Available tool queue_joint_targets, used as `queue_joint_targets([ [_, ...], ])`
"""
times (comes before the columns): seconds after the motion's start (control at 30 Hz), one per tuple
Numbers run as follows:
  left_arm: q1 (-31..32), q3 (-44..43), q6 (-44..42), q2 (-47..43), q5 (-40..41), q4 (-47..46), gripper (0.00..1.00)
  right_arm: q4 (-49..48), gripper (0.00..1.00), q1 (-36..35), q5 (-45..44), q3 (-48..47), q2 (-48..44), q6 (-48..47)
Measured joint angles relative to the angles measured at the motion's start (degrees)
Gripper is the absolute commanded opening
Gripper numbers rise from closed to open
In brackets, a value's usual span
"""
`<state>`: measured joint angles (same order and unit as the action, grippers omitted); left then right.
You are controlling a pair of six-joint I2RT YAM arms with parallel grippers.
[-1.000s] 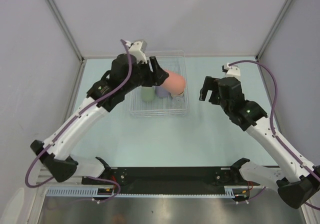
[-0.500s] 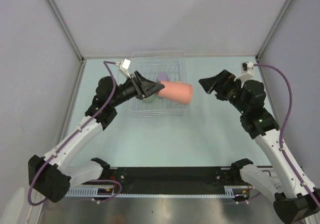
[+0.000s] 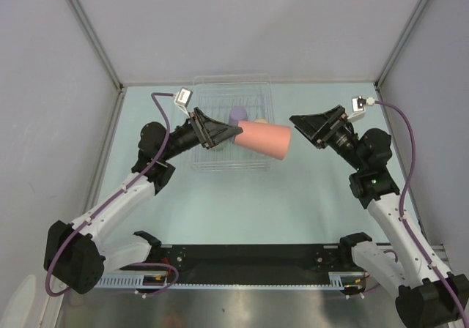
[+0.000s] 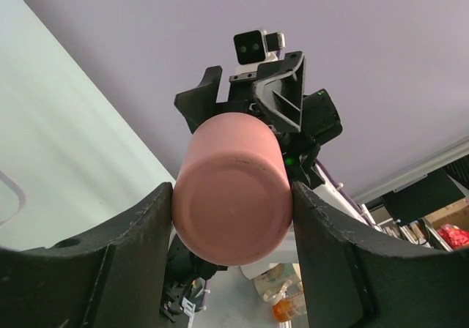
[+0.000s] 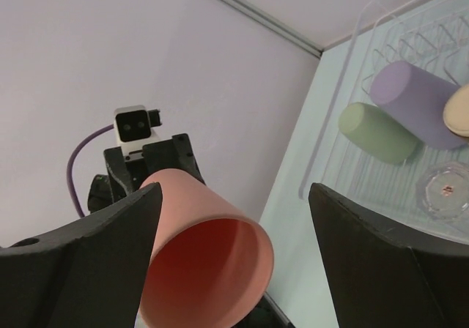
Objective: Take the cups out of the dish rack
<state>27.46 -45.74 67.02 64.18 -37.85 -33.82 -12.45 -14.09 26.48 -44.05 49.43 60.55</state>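
Lavender cup [image 5: 410,99], green cup [image 5: 377,132] inside dish rack [image 3: 218,95].

Pink cup [image 3: 262,138] horizontal in midair

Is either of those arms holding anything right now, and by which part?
Yes: the left fingers pinch the salmon-pink cup by its sides at the closed base end. The right fingers are spread open, gripping nothing.

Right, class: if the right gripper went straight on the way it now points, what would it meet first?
Most likely the open mouth of the salmon-pink cup, held sideways by the left gripper; the right gripper is open and aimed at it.
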Motion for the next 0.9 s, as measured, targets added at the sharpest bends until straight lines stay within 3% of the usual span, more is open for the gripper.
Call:
queue_joint_targets([
  [0.4, -0.1, 0.0, -0.2, 1.0, -0.3, 0.5, 0.01, -3.7, 0.86, -0.8, 3.4, 0.0, -2.7, 2.8],
  [0.6, -0.6, 0.0, -0.2, 1.6, -0.3, 0.5, 0.0, -3.8, 0.85, -4.3, 3.1, -0.1, -1.3, 2.1],
  [0.7, -1.3, 0.0, -0.4, 1.6, 0.0, 0.5, 0.0, -3.8, 0.78, -5.8, 1.5, -0.4, -0.1, 1.2],
  [0.9, -1.4, 0.0, -0.6, 1.7, 0.0, 0.5, 0.0, -4.3, 0.82, -10.1, 1.0, -1.0, 2.8, 0.9],
])
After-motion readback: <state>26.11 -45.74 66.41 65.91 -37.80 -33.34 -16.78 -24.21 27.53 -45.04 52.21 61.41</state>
